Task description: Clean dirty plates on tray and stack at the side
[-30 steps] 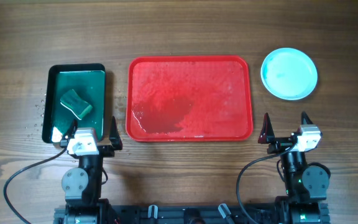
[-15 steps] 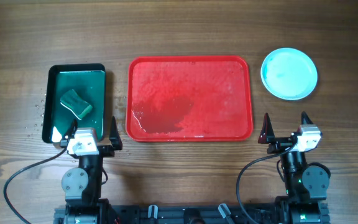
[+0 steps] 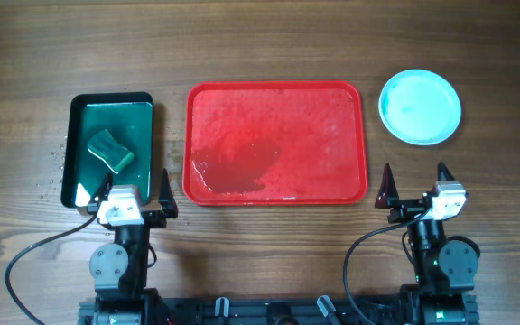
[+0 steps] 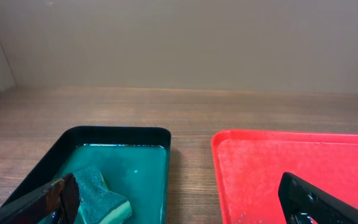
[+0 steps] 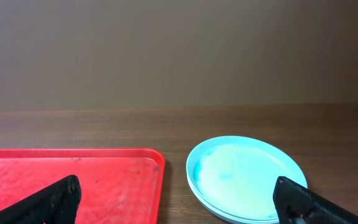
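Wood-grain worktop [image 3: 269,45] fills the overhead view, with the tray [image 3: 319,135] at its centre, wet and glistening but carrying no plate. The plates [image 3: 420,106] sit in one stack off the tray, at about 2 o'clock from it, pale turquoise on top. The right wrist view shows at least two rims there; whether all three are in the pile, I cannot tell. At 9 o'clock from the tray lies a green tray [image 3: 72,144] with a sponge [image 3: 110,150] resting in it. The left tool [image 3: 134,188] hangs at 8 o'clock from the tray, fingers apart and holding nothing. The right tool [image 3: 414,181] hangs at 4 o'clock, likewise spread and empty, near the stack but not touching it. By the look of things the job is finished or all but finished: nothing remains on the tray to clean, the sponge is put down, and both arms sit drawn in toward their bases.
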Available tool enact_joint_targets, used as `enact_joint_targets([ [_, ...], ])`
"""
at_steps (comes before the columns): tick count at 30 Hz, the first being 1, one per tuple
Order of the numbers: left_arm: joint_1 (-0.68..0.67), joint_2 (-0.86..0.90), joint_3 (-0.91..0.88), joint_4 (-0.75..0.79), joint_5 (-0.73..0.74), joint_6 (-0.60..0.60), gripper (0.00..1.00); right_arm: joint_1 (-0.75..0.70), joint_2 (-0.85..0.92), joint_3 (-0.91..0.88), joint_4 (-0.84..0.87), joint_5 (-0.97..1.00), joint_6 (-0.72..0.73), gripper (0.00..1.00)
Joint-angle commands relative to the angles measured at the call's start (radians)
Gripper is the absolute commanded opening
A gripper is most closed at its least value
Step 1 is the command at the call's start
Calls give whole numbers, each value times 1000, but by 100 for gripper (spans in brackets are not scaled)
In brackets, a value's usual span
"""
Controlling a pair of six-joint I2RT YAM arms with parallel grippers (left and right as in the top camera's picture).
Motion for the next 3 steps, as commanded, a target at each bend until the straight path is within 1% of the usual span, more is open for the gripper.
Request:
enact_joint_targets([
  [1,8,-10,-1,-7,16,15,100,-4,-4,-1,2,-20,15,100],
  [3,8,-10,-1,-7,16,15,100,-4,-4,-1,2,-20,14,100],
])
